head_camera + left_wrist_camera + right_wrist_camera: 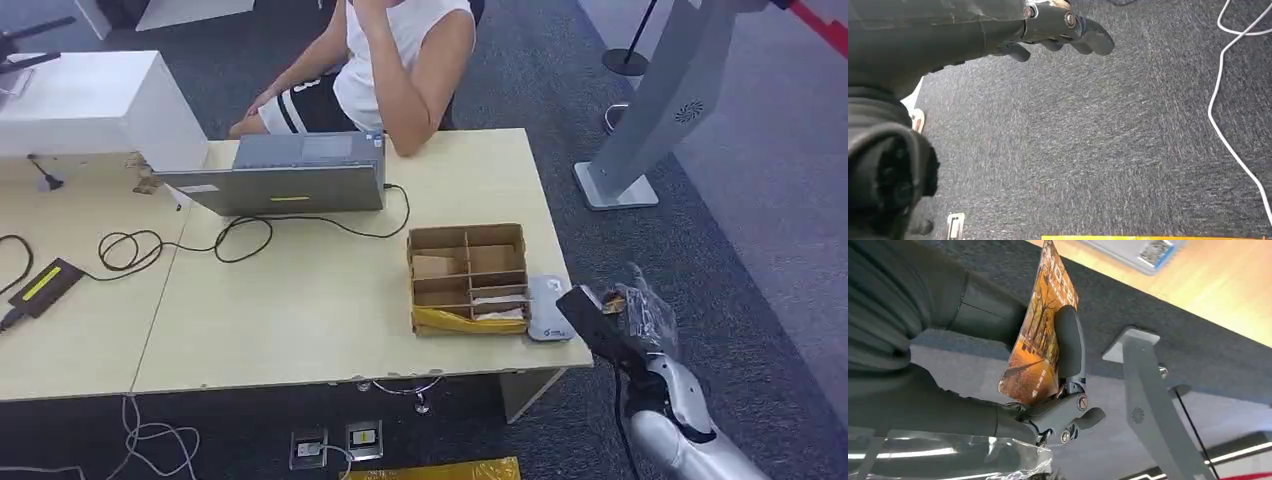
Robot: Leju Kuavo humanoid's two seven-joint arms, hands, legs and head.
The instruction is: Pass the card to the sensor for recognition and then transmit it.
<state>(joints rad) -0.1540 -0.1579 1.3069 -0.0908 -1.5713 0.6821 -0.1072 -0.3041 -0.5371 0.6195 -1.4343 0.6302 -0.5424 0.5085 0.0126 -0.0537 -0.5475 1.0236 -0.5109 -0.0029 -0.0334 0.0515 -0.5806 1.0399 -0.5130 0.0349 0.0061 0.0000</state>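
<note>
Right hand gripping the orange card between thumb and fingers, hovering just off the desk corner; sensor lying just beside, toward the robot's left. Left hand hanging over carpet, fingers open, holding nothing.

Not much to read here. The card carries pale lettering along its top edge over an orange scene of autumn trees, but it sits at too steep an angle to make out. A thin line of small print near its lower corner is just as unclear. The sensor has a label with a dark code patch and a blue strip, too blurred to read. The laptop shows a yellow strip, no legible words.
</note>
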